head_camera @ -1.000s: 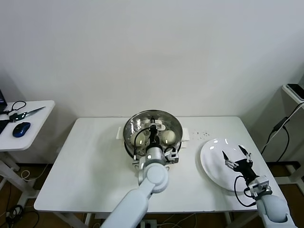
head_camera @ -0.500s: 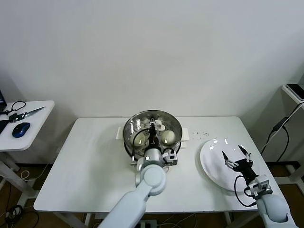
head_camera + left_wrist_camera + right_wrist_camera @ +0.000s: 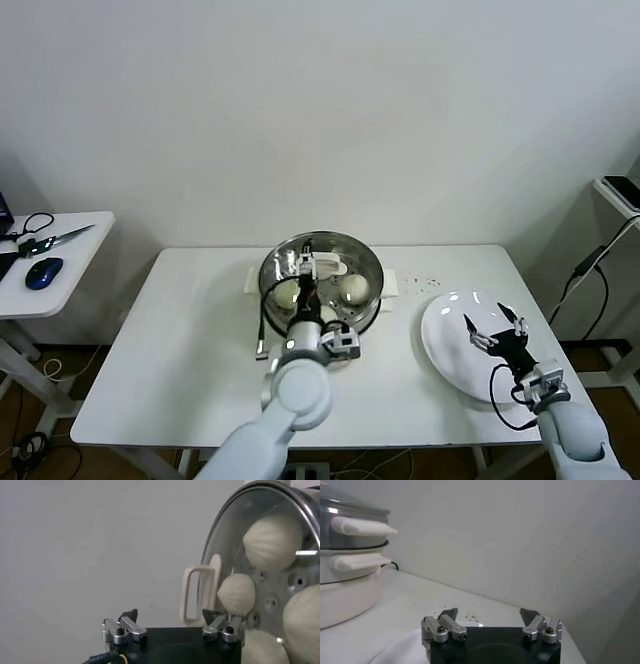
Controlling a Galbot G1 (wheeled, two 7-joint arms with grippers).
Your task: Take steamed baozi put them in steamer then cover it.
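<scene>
centre of the head view: steamer (image 3: 322, 270) sitting near the table's (image 3: 190, 340) far edge, covered with its clear glass lid, with broad bare tabletop to its left and in front. inside the basket, steamed baozi (image 3: 352, 288) at right, another at left (image 3: 286, 293), more partly hidden behind the arm. in the left wrist view, four buns (image 3: 272, 540) packed against the perforated floor, a cream handle (image 3: 196, 592) on top of the glass lid.

left gripper (image 3: 309, 266) hanging over the middle of the basket, spread wide, nothing between the tips; one tip close by the lid handle, contact not clear. gripper (image 3: 170, 616) released, empty.

lower right of the head view: white plate (image 3: 450, 345) close to the table's right edge, bare. right gripper (image 3: 494, 325) poised above the plate, splayed wide, holding nothing; same in its wrist view (image 3: 489, 614), with the steamer's two white handles (image 3: 362, 526) at the upper left.

far left: side table (image 3: 70, 262) with a blue mouse (image 3: 45, 271). cover on the steamer.
</scene>
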